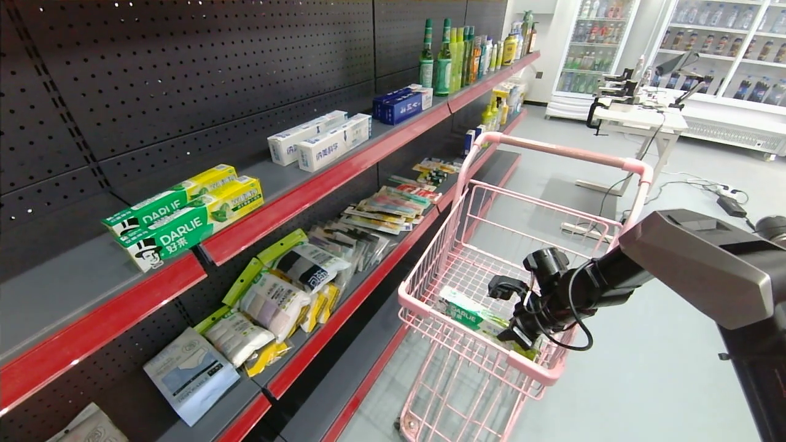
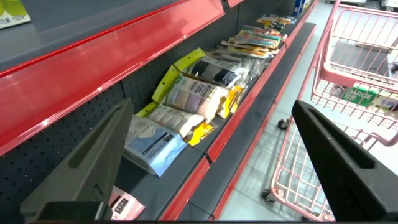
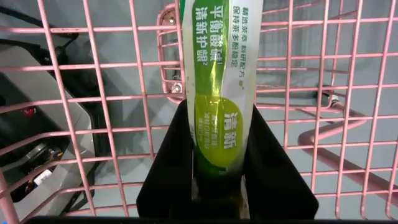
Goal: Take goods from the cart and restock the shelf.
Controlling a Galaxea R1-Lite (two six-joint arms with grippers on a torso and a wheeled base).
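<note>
Arm on the right is bent down into the cart (image 1: 552, 149). Right gripper (image 1: 514, 334) holds a green box (image 3: 217, 68) low in the cart. The right wrist view shows its fingers (image 3: 168, 168) pressed on both sides of the box. Left gripper (image 2: 211, 168) is wide open, near the lower shelf (image 2: 239, 121) with bags (image 2: 186, 102).

We saw bright, even light, soft glare along the red shelf edge (image 2: 93, 68), and lines bowed near the frame's corners.
</note>
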